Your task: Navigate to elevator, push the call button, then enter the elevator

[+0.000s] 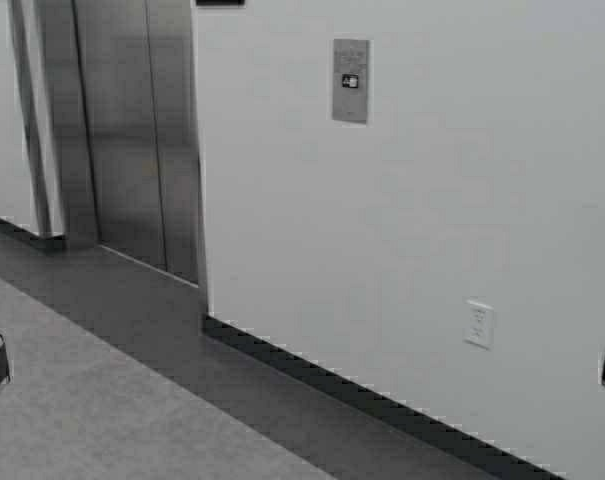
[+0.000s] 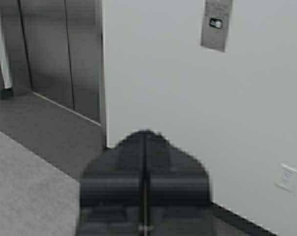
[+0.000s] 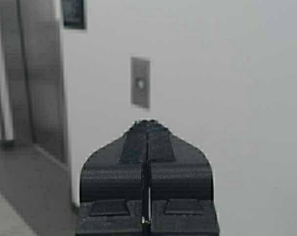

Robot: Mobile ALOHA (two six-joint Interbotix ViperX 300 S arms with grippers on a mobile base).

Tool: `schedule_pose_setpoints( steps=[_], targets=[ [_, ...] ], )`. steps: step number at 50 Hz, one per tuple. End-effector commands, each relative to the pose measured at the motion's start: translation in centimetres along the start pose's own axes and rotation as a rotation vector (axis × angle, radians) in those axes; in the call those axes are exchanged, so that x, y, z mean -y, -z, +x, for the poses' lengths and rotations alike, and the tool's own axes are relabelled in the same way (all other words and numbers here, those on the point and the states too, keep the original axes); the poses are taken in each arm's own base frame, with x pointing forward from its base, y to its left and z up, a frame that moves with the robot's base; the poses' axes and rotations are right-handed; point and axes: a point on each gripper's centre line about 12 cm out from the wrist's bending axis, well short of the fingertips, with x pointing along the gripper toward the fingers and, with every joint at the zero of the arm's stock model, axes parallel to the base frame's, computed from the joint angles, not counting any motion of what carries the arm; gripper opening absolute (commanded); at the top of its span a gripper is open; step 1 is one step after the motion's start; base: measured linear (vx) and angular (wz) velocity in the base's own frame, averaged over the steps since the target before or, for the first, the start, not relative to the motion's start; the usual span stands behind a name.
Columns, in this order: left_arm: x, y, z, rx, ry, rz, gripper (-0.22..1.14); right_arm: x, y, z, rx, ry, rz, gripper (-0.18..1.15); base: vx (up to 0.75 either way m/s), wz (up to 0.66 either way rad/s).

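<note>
Call button (image 3: 141,84) ahead, well beyond right gripper (image 3: 147,123) — jaws closed.

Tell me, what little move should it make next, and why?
Probably roll a bit closer to the wall, aiming the shut right gripper at the call button. The button is still some way ahead on its steel plate, and the elevator doors are closed.

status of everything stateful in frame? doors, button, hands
elevator: doors shut, centre seam closed
call button: untouched, no hand near it
left hand: shut, empty, short of the wall
right hand: shut, empty, aimed at the button plate, not touching
</note>
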Motion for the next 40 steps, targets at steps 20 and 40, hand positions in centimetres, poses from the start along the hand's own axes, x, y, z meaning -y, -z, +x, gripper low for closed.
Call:
schedule_pose_setpoints(
  steps=[20, 40],
  targets=[
    [0.1, -0.6, -0.1, 0.029, 0.007, 0.008, 0.03, 0.0, -1.8, 0.3, 0.054, -0.001, -0.003, 0.05, 0.55, 0.11],
    [0.7, -0.4, -0.3, 0.023, 0.030, 0.008, 0.03, 0.0, -1.5, 1.0, 0.021, -0.007, -0.016, 0.05, 0.51, -0.03]
  ],
)
